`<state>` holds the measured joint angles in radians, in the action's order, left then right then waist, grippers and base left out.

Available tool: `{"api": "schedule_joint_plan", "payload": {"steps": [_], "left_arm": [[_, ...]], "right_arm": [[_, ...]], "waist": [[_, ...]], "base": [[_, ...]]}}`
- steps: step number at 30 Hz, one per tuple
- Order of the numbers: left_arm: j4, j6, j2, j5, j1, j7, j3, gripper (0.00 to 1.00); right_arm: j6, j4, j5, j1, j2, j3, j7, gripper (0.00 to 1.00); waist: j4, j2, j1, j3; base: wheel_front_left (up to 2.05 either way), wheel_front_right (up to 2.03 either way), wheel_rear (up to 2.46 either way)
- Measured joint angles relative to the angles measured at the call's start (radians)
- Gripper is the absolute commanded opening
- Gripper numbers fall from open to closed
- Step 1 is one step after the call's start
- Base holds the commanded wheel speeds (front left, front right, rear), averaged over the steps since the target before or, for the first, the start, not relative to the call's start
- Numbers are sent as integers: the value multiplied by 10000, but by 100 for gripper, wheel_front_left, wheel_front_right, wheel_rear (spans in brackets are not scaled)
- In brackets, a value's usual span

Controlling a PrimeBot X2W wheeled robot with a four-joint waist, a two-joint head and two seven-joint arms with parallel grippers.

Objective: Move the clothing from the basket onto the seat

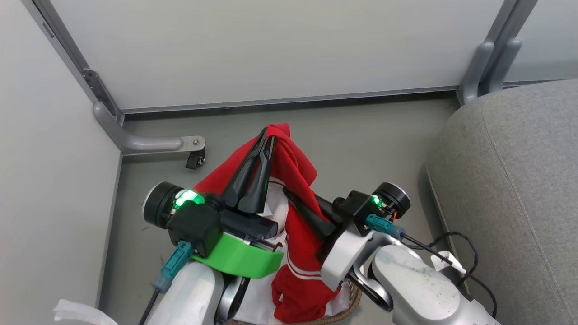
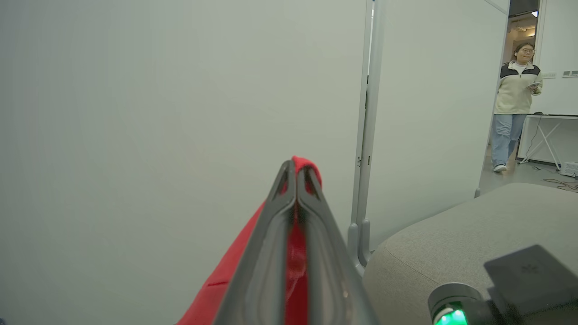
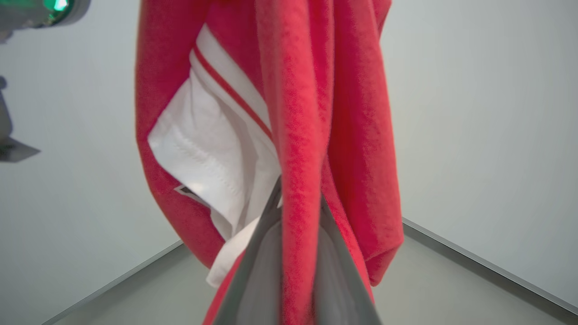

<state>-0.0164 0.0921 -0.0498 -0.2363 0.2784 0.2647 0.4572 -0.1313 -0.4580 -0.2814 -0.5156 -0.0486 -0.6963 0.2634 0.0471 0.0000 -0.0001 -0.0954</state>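
Observation:
A red garment with white panels and stripe trim, the clothing (image 1: 295, 167), hangs lifted above the basket (image 1: 351, 301), whose brown woven rim peeks out at the bottom edge. My left gripper (image 1: 267, 137) is shut on the garment's top edge; the left wrist view shows the red cloth (image 2: 226, 280) pinched at the tip of that gripper (image 2: 296, 169). My right gripper (image 1: 287, 192) sits lower and to the right, shut on a hanging fold. In the right wrist view the red fold (image 3: 343, 113) runs between the fingers of the right gripper (image 3: 298, 196). The grey seat (image 1: 519, 180) lies to the right.
White partition panels enclose the far and left sides, with a grey wheeled foot (image 1: 195, 158) on the floor. A black cable (image 1: 456, 253) trails beside the seat. White liner cloth (image 1: 257, 302) shows under my arms. A person (image 2: 515, 104) stands in the far doorway.

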Motion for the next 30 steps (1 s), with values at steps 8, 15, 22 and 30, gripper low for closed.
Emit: {"api": "schedule_joint_plan", "payload": {"steps": [8,15,22,30], "left_arm": [[194,-67,2,441,-82,2,-537,100],[562,109,4,823,-423,2,-1122,100],[782,244,8,1087,-809,2,-1402,100],[1158,326,17,1152,-888,0,-872,100]], "right_arm": [[0,767,-104,550,2,872,0,0],[0,1503,12,1265,-8,1588,-2,0],[0,1868,36,1806,-17,1964,-2,0],[0,2385,431,2406,-29,3369,-2,0]], "waist": [[-542,0,0,-145],[-1642,0,0,-236],[-3167,0,0,-252],[-4949,1,0,-321]], "base": [[0,0,0],[0,0,0],[0,0,0],[0,0,0]]}}
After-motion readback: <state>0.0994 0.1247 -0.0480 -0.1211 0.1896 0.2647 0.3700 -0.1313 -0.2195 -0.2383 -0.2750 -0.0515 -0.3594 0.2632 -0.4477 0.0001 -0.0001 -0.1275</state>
